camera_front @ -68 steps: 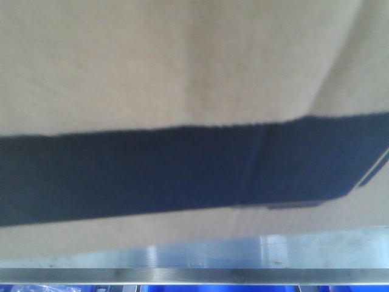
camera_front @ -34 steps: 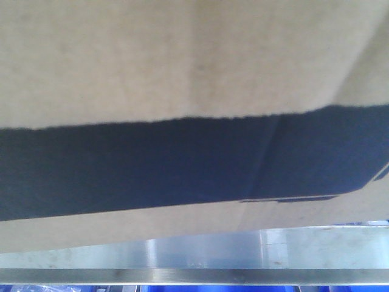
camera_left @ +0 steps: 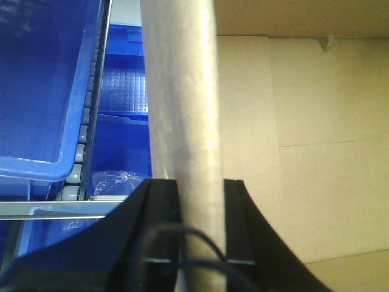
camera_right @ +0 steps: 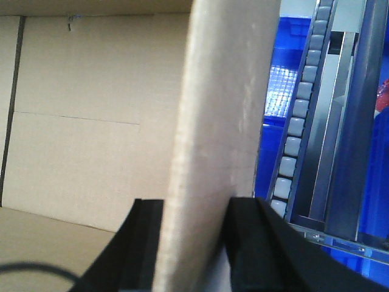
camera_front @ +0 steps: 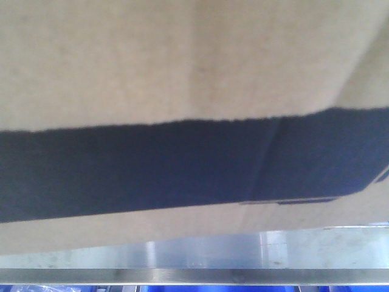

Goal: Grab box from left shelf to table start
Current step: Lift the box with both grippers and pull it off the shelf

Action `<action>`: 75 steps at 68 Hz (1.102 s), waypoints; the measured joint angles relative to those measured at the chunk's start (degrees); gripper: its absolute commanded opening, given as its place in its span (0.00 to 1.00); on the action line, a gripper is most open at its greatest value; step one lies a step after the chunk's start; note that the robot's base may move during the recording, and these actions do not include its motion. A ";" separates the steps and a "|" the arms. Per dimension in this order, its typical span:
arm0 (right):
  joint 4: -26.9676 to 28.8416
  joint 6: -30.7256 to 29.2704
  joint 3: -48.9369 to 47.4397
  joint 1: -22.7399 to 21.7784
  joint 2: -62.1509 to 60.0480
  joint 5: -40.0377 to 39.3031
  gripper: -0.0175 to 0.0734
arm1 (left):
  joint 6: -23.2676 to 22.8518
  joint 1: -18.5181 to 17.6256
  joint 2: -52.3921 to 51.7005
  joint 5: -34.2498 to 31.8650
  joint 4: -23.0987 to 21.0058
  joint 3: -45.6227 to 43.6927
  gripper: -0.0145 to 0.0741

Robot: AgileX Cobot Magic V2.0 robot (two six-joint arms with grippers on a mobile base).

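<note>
Left hand (camera_left: 200,190) and right hand (camera_right: 196,205) each pinch a box (camera_front: 182,61) wall, ready to pull it off the left shelf (camera_front: 194,277) together.

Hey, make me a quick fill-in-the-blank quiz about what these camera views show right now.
1. The left pincer and the right pincer each clamp a wall of the box, which is made of ____.
2. The bins beside the box are coloured ____.
3. In the front view, the metal edge of the shelf runs ____ the box.
Missing words: cardboard; blue; below.
</note>
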 measured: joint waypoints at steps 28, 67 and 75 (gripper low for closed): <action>0.00 0.00 0.00 0.00 0.00 0.03 0.26 | 0.00 0.00 0.00 0.00 0.00 0.00 0.06; 0.00 0.00 0.00 0.00 0.00 0.03 0.26 | 0.00 0.00 0.00 0.04 -0.03 0.00 0.06; 0.00 0.00 0.00 0.00 0.00 0.03 0.26 | 0.00 0.00 0.00 0.04 -0.12 0.00 0.06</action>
